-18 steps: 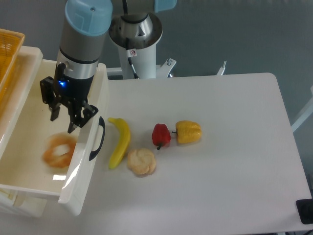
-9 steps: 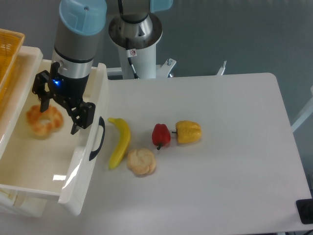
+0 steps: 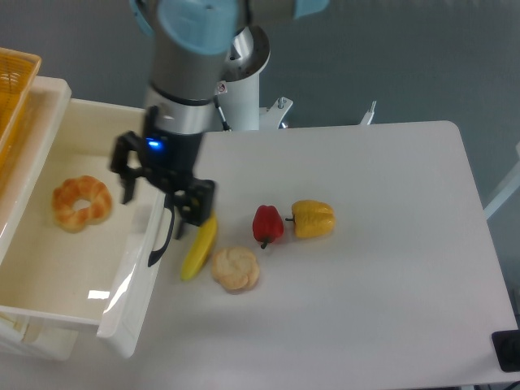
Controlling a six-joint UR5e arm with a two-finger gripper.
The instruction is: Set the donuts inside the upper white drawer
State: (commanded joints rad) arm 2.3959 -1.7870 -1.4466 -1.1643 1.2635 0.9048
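A golden-tan ring donut [image 3: 81,202] lies inside the upper white drawer [image 3: 49,309], toward its far left side. The drawer is pulled out, with a curved black handle [image 3: 163,238] on its front. My gripper [image 3: 160,205] is open and empty. It hangs above the drawer's front wall, to the right of the donut and apart from it. One finger [image 3: 127,182] is over the drawer, the other [image 3: 189,213] over the table by the banana.
On the table lie a yellow banana [image 3: 200,245], a pale round bun [image 3: 235,269], a red pepper [image 3: 268,224] and a yellow pepper [image 3: 313,218]. An orange-yellow wicker basket [image 3: 15,89] sits at the far left above the drawer.
The donut has come to rest in the drawer's far left part. My gripper has moved right, from over the drawer to above its front wall.
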